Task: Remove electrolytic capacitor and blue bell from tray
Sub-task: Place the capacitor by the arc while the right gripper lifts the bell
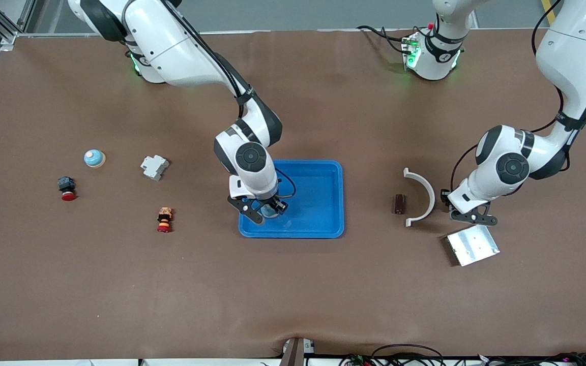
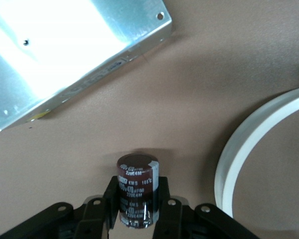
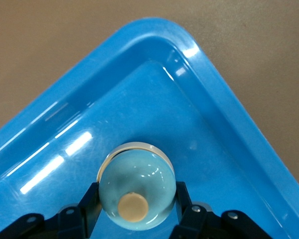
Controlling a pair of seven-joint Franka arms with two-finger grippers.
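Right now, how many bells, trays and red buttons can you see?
Bells: 2, bell on the table and bell in the tray
Trays: 1, blue tray
Red buttons: 2, black-bodied button and orange-bodied button
Total: 5

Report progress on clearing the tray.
Done: the capacitor is out of the tray, gripped by the left tool beside the silver plate. In hand: the right tool is shut on the blue bell. Left: lift that bell out of the tray.
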